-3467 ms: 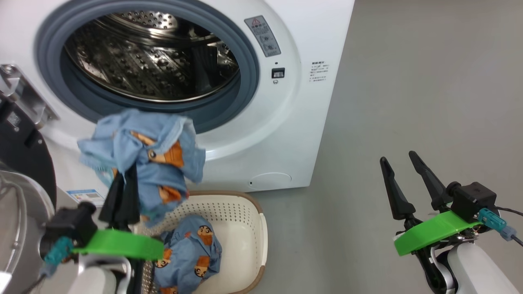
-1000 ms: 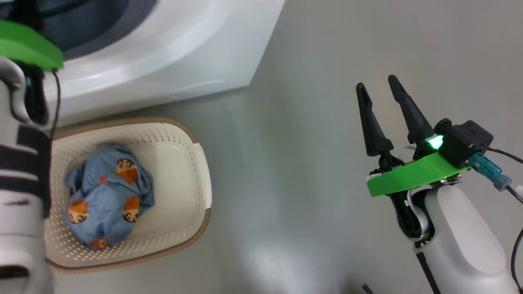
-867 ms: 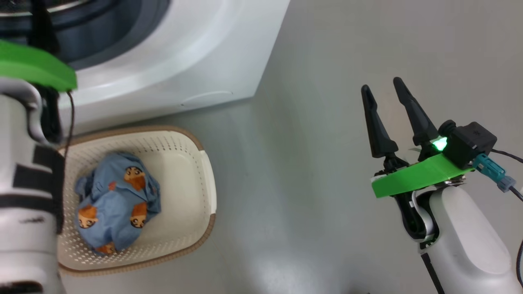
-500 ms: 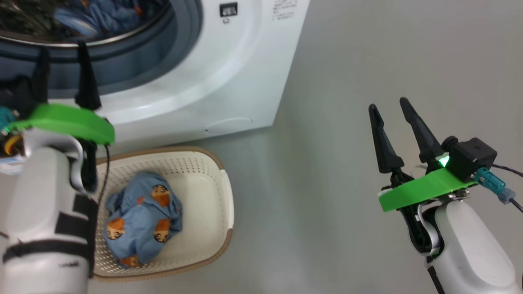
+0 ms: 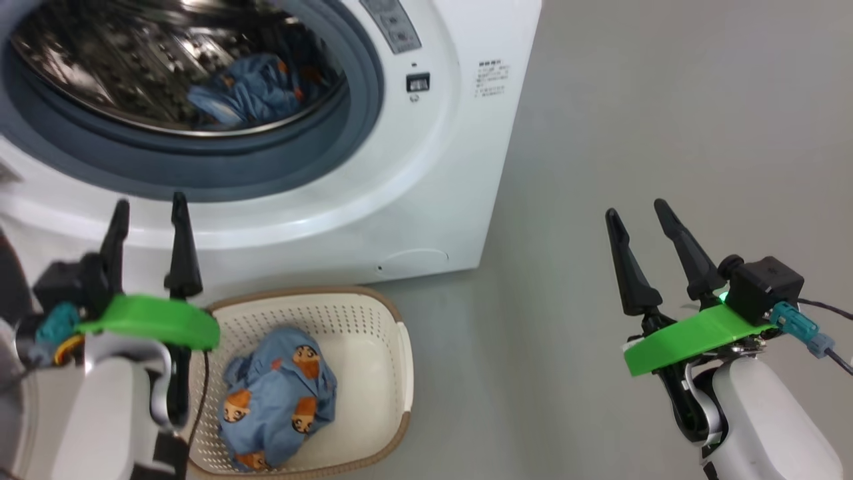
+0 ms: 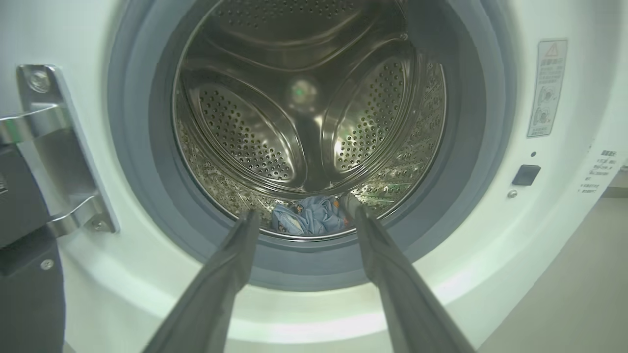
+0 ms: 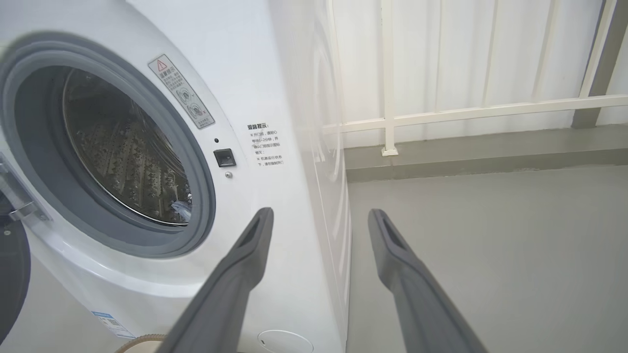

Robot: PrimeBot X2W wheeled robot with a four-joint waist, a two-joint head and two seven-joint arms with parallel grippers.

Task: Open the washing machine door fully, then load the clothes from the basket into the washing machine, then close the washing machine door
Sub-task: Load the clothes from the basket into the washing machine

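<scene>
– Two bundles of the clothes (image 5: 276,400) are marked. One lies crumpled in the basket (image 5: 404,360) at 7 o'clock of the head view. The other lies low in the drum (image 6: 314,122) of the washing machine (image 5: 433,200), at 11 o'clock. How do we expect the basket bundle to handle?

– We judge it light, soft and limp. It should sag and trail from any pinch, and a loose fold could snag on the basket rim or the grey gasket (image 5: 200,180). We would take hold at the raised crumple near its top, deep enough to gather several layers.

– And the tools?

– The left gripper (image 5: 150,200), at 9 o'clock, has its fingers spread and bare, pointing at the drum mouth. The right gripper (image 5: 636,208), at 4 o'clock, is likewise spread and bare over the floor (image 5: 600,100), well apart from basket and machine.

– What can we not make out?

– The washing machine door (image 6: 24,274) is cut off at 8 o'clock of the left wrist view. We see only a dark edge below its steel hinge (image 6: 59,147), swung clear of the mouth. The left forearm (image 5: 100,413) hides the basket's near left corner. We cannot tell whether anything lies under the bundle. The garment in the drum is blurred in the head view.
</scene>
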